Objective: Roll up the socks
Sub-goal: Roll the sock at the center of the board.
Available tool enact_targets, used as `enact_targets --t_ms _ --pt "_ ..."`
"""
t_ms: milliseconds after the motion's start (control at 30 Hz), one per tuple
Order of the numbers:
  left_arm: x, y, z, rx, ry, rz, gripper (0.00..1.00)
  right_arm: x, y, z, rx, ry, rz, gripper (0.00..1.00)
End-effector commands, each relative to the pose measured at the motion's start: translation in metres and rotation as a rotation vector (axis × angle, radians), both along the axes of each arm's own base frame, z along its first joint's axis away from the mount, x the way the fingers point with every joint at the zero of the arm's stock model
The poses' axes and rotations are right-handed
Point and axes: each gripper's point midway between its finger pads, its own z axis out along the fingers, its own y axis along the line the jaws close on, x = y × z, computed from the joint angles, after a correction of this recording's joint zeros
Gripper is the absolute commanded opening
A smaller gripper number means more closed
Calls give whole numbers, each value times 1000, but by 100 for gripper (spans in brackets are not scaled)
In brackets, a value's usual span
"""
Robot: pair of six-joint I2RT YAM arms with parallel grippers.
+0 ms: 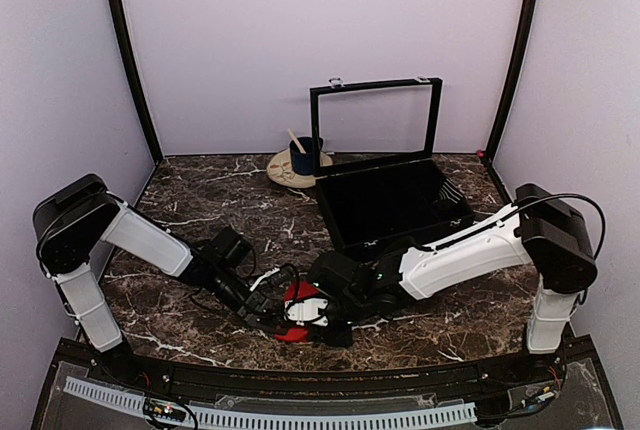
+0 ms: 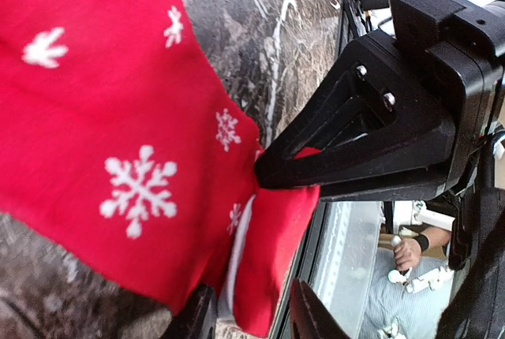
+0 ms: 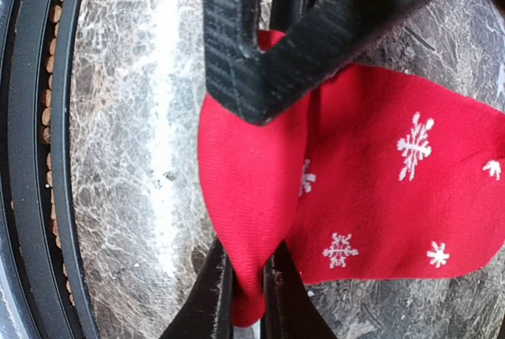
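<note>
The red socks [image 1: 297,302] with white snowflakes lie on the marble table near its front edge, between both grippers. In the left wrist view the socks [image 2: 102,118] spread flat, and their folded end with a white strip sits between the fingers of my left gripper [image 2: 248,311], which stands open around it with a gap on the right side. My right gripper [image 3: 246,299] is shut on a pinched fold of the socks [image 3: 379,189]. From above, my left gripper [image 1: 272,312] and right gripper [image 1: 322,322] meet over the fabric. The right gripper's black fingertips [image 2: 272,172] press into the socks.
An open black box [image 1: 390,205] with its lid raised stands behind the right arm. A dark blue mug [image 1: 303,155] rests on a beige mat [image 1: 283,172] at the back. The table's black front rail [image 3: 39,158] runs close beside the socks. Cables trail near the left wrist.
</note>
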Motion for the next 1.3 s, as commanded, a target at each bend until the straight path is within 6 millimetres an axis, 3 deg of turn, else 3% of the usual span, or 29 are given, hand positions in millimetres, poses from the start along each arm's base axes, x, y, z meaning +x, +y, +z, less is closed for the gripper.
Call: enact_targets --t_ms 0,400,700,967,1267 --pt "10 16 -15 106 -43 96 36 -2 -8 -10 -46 108 -21 0" --pt "35 29 -5 165 -197 254 37 0 -2 -10 -73 262 -29 0" --pt "53 43 19 126 -395 376 38 -6 0 -12 -112 418 -28 0" --pt "51 48 43 71 -551 396 38 0 -1 -15 -140 541 -56 0" --pt "31 37 55 70 -695 310 38 9 -2 -18 -184 671 -82 0"
